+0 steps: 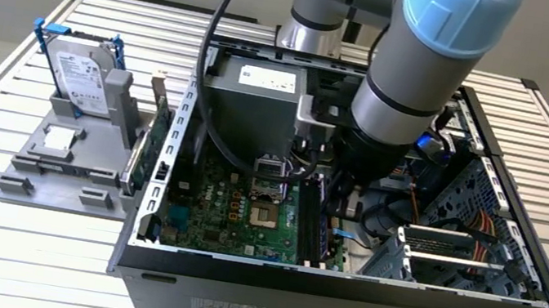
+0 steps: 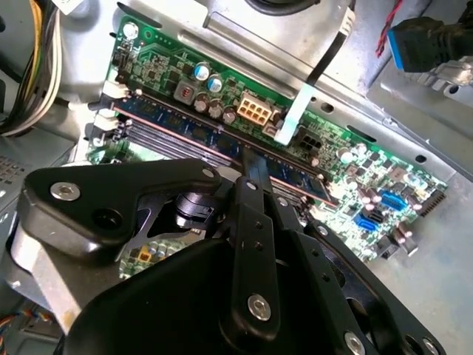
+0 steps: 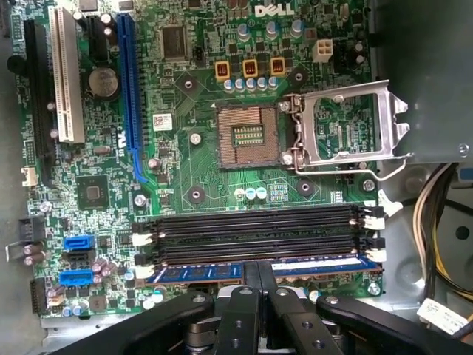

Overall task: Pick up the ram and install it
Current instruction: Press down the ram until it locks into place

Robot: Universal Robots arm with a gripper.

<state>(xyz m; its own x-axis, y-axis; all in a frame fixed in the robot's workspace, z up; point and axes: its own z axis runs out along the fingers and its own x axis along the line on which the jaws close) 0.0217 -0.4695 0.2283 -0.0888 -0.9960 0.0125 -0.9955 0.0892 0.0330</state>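
Note:
The ram [image 3: 318, 263] is a dark blue stick that stands in the outermost memory slot of the green motherboard [image 3: 185, 170]. It also appears in the second wrist view as the ram [image 2: 177, 126], running along the board's edge. My gripper [image 3: 260, 271] is shut, its two black fingers pressed together. The fingertips rest on the middle of the stick's top edge, as the gripper [image 2: 251, 161] also shows in the second wrist view. In the exterior view the arm [image 1: 407, 84] reaches down into the open computer case [image 1: 342, 289].
Three empty black memory slots [image 3: 251, 229] lie beside the ram, then the open processor socket [image 3: 247, 137]. Cable bundles [image 3: 436, 222] hang near the slot's end. Outside the case, a hard drive with blue rails [image 1: 82, 78] and a green card [image 1: 150, 142] stand on a grey holder [image 1: 64, 162].

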